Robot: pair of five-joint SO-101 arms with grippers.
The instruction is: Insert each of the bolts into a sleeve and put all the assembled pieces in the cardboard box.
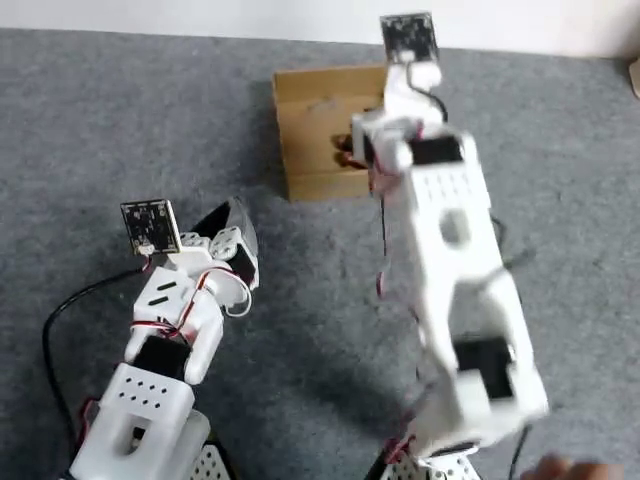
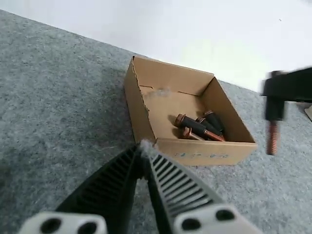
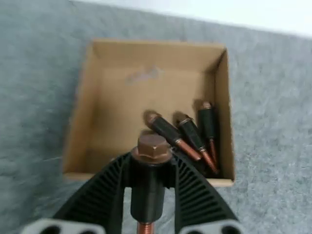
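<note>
The cardboard box (image 1: pixel 300 92) stands open at the back of the grey mat. Four bolts in black sleeves (image 3: pixel 187 136) lie on its floor near one side wall, also seen as assembled pieces (image 2: pixel 200 126) from the left wrist. My right gripper (image 3: pixel 148 163) is shut on another copper bolt in a black sleeve (image 3: pixel 147 187), held upright just above the box's (image 3: pixel 156 45) near wall. In the left wrist view the bolt's thread (image 2: pixel 272 139) hangs below the right gripper (image 2: pixel 273 114). My left gripper (image 2: pixel 143 150) is shut and empty, low over the mat, short of the box (image 2: pixel 204 155).
The right arm (image 1: pixel 455 250) stretches across the mat to the box and covers part of it. The left arm (image 1: pixel 175 320) sits at the front left with a black cable (image 1: pixel 55 330) beside it. A white wall runs behind the box.
</note>
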